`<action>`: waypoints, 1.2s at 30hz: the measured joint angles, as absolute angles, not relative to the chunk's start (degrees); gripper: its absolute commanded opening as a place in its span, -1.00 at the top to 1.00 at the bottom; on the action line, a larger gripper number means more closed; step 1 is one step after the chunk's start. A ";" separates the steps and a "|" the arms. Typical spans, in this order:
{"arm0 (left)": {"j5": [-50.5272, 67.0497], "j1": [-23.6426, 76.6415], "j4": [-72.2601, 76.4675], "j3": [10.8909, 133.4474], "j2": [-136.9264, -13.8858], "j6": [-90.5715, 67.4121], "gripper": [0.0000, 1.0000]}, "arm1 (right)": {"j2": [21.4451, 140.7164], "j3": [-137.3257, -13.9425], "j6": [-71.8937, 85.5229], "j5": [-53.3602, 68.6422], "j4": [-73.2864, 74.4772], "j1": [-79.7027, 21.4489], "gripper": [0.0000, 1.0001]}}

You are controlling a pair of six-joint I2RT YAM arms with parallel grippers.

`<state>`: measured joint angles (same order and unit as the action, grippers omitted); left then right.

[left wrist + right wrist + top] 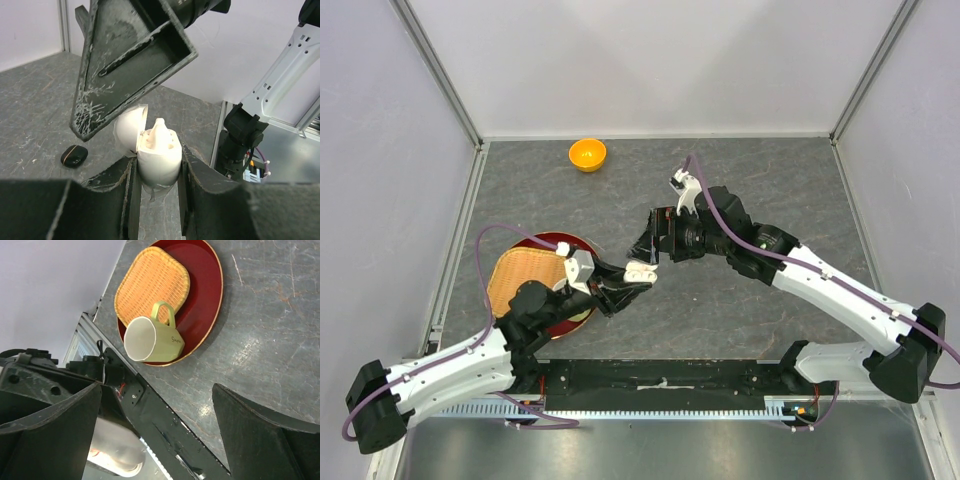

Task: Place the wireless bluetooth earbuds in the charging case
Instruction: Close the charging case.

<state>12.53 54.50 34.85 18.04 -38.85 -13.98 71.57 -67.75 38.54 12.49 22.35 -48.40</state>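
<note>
White case [159, 160] in left jaws

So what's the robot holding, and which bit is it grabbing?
The left gripper pinches the white charging case by the sides of its lower half, lid open. The right gripper is open and holds nothing.

A glossy white plastic charging case [159, 159], a small black oval case [74, 155], a round orange bowl [587, 154] and a pale-green ceramic mug [162, 344] are shown.
</note>
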 measured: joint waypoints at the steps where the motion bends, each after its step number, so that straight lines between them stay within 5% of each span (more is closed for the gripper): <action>1: 12.60 54.50 34.79 18.04 -38.76 -13.98 0.96 | 71.57 -67.26 38.63 12.45 22.28 -48.40 -0.96; 21: 6.44 54.94 33.50 17.39 -36.71 -14.50 0.96 | 69.21 -63.20 38.35 12.64 20.62 -47.72 -0.96; 36: -7.42 54.70 16.69 28.84 -47.55 -25.50 0.95 | 52.34 -57.28 51.90 -22.48 32.71 -45.67 -0.96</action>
